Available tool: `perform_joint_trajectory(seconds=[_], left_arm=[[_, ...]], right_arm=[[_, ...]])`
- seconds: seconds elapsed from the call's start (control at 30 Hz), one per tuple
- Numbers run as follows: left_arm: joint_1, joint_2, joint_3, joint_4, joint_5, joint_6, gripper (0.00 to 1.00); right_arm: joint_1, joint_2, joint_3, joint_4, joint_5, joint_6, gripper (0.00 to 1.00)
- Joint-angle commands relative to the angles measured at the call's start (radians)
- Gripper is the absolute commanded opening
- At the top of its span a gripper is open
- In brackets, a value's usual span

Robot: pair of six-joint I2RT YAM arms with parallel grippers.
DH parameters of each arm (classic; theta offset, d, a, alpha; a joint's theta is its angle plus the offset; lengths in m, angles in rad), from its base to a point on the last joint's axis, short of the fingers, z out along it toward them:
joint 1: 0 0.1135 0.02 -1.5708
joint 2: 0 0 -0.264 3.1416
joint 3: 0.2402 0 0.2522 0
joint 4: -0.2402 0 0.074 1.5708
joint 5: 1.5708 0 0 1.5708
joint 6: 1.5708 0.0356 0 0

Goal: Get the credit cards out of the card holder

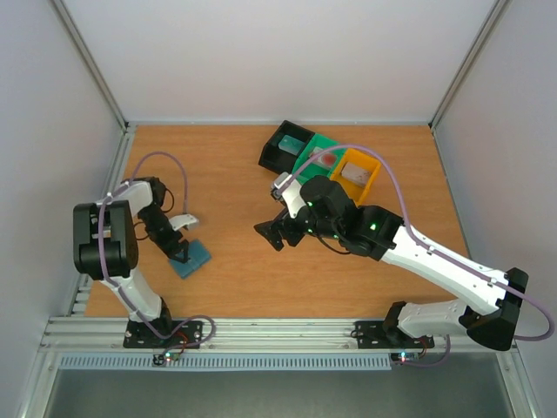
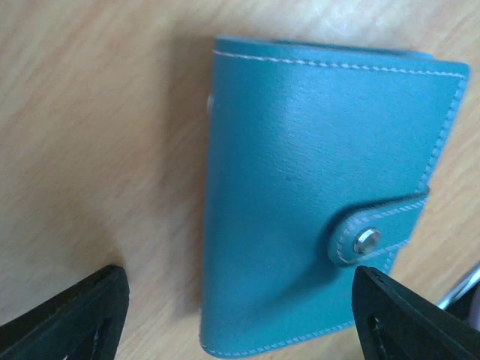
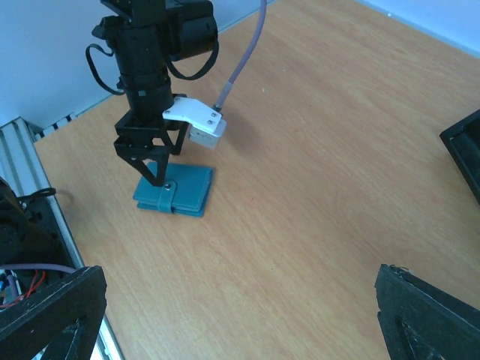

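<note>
The job is at its opening step. No credit cards are in view. The light blue-green, stitched, soft bifold card holder lies flat and closed at the left of the pale wooden surface, near the front edge. Its small rounded closing tab is fastened by a silver snap.

The left arm's black claw slants down over the holder at the tab side. Its fingers stand apart, one off the holder's spine edge and the other over the tab end, and they clamp nothing. I cannot tell whether a tip rests on the cover.

Next, I judge, the tab must be lifted off its snap while the holder is kept from sliding. The soft cover will likely skid or rise whole if only one claw works it.

Further right, the right arm's black claw hovers over mid-surface, well apart from the holder. It is spread wide and empty, and it is placed to come across and help pin the holder or pull the tab.

At the rear, just right of the middle, sit three plastic bins side by side, one black, one green and one orange.
</note>
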Motion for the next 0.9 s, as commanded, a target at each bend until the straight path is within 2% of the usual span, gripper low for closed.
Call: perform_joint_trajectory(seconds=[0.0,0.27,0.4,0.57,0.73,0.87], left_arm=[[-0.023,0.027,-0.045,0.133,-0.093,-0.048,0.81],[-0.074,-0.052,-0.178,0.153,-0.111,0.005,0.73],[-0.100,-0.054,-0.223,0.235,-0.167,-0.036,0.62],[-0.119,-0.093,-0.266,0.283,-0.199,-0.056,0.54],[-0.173,-0.097,-0.268,0.261,-0.181,-0.059,0.29],[-0.178,-0.090,-0.254,0.223,-0.142,-0.071,0.02]], right_arm=[[0.005,-0.019,-0.007,0.020,0.011,-0.031,0.99],[0.005,-0.020,-0.010,0.023,0.022,-0.034,0.99],[0.005,-0.017,-0.006,0.025,0.058,-0.040,0.98],[0.005,-0.025,-0.011,0.024,0.068,-0.038,0.99],[0.005,-0.035,-0.018,0.030,0.093,-0.039,0.99],[0.005,-0.049,-0.028,0.037,0.112,-0.039,0.98]])
